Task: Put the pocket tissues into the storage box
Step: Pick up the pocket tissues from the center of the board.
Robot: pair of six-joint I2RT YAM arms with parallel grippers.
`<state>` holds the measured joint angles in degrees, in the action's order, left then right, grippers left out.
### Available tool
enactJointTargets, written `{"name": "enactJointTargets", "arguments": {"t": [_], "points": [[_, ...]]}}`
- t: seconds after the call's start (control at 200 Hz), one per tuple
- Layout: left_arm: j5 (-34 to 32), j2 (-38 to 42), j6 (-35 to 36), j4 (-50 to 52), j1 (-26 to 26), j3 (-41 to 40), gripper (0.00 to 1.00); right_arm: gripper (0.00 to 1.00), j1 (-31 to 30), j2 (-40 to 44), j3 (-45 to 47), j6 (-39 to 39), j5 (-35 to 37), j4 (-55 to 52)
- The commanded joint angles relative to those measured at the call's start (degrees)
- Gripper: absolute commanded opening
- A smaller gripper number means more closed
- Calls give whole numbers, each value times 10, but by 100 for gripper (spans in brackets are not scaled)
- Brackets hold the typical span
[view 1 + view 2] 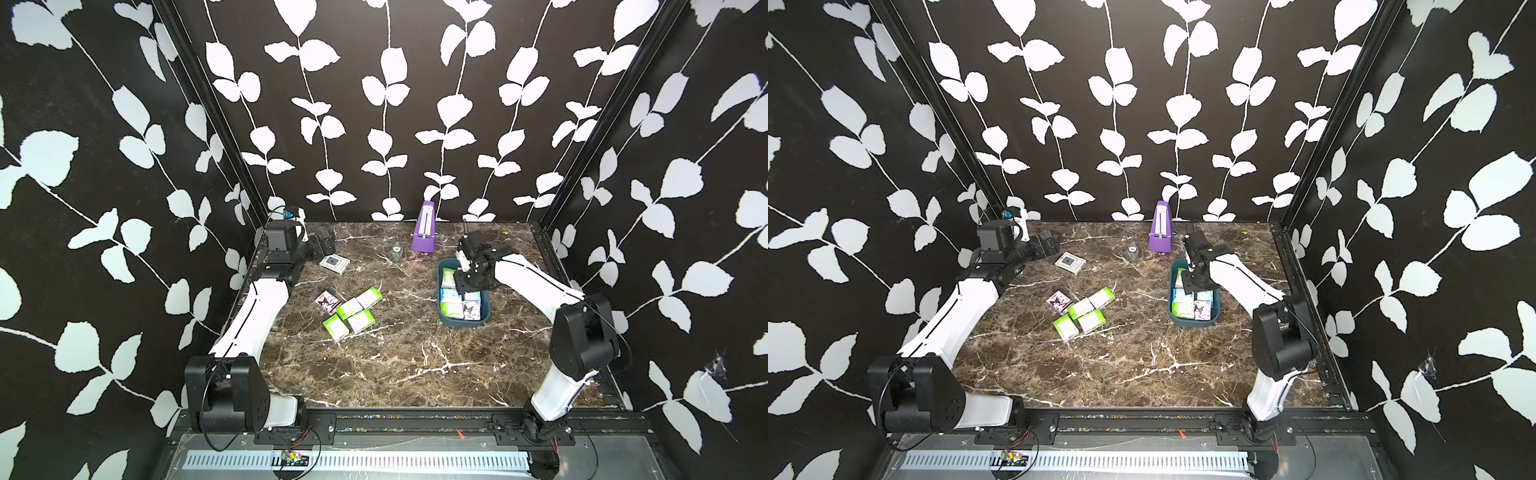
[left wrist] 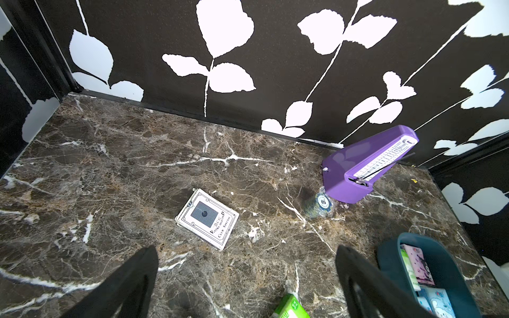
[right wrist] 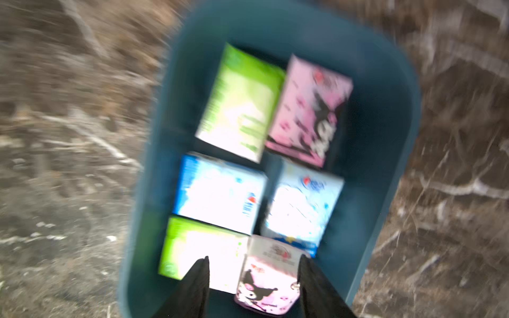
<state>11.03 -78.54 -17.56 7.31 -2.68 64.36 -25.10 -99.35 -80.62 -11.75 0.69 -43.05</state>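
only its wrist view shows the right claw (image 3: 253, 257) parted, holding nothing, above six pocket tissues (image 3: 220, 192) in the storage box (image 3: 385, 124).

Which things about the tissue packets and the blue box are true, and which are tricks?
1. The storage box holds six pocket tissues. True.
2. The left gripper holds a packet. False: it is open and empty.
3. Five loose packets lie on the table. True.
4. The purple metronome sits inside the box. False: it stands on the table, outside the box.
5. The right gripper is over the box. True.
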Motion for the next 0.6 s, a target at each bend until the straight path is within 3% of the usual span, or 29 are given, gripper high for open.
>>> {"name": "enactJointTargets", "arguments": {"t": [0.0,0.14,0.26,0.595], "points": [[-12,13,-8,-15,3,-5,99,64,-64,3,-18,39,-15,51],[-14,16,-11,-13,3,-8,99,83,-145,-22,-19,71,-24,125],[-17,18,-9,-8,3,-7,99,99,-175,-63,-47,74,-73,163],[-34,29,3,9,7,-7,99,100,-259,-160,-113,58,-113,180]]}}
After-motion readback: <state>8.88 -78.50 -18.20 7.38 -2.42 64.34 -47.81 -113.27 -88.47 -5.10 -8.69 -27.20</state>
